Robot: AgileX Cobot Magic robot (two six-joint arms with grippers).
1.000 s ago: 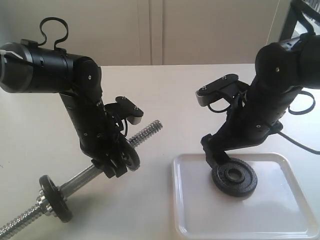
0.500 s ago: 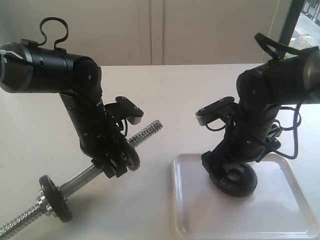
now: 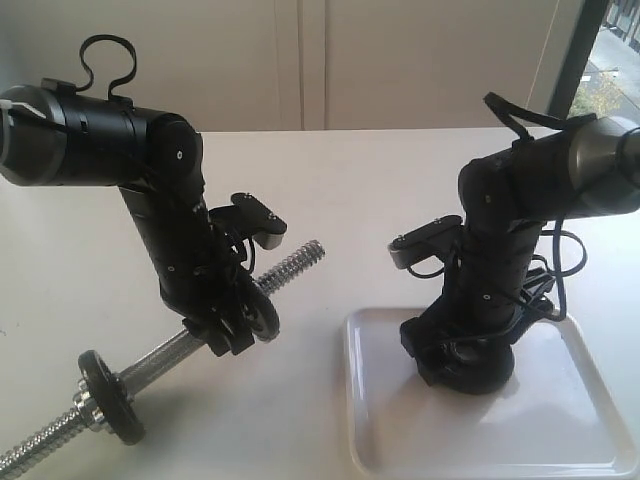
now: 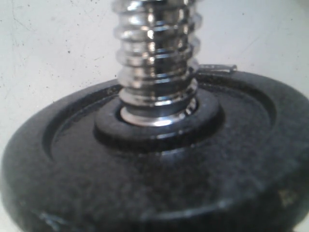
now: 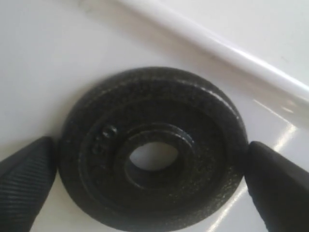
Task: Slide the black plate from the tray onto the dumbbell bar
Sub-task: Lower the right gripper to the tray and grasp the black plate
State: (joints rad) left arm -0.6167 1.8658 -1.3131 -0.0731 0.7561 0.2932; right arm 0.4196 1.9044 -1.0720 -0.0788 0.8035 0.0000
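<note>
While the black plate [image 5: 207,145] lies flat in the tray [image 3: 560,430], we see the right gripper [image 5: 150,157] released, fingers [image 5: 24,183] flanking it; the left gripper [image 3: 232,330] grasps the dumbbell bar [image 3: 290,265] beside the tray.

Black plate [image 5: 203,159], white tray [image 3: 585,400], chrome bar [image 3: 291,265]

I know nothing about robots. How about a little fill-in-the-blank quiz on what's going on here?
The black plate lies flat in the white ____. It sits ____ the two fingers of the right hand. The left hand holds the chrome dumbbell ____ tilted above the table.
Missing words: tray; between; bar.
</note>
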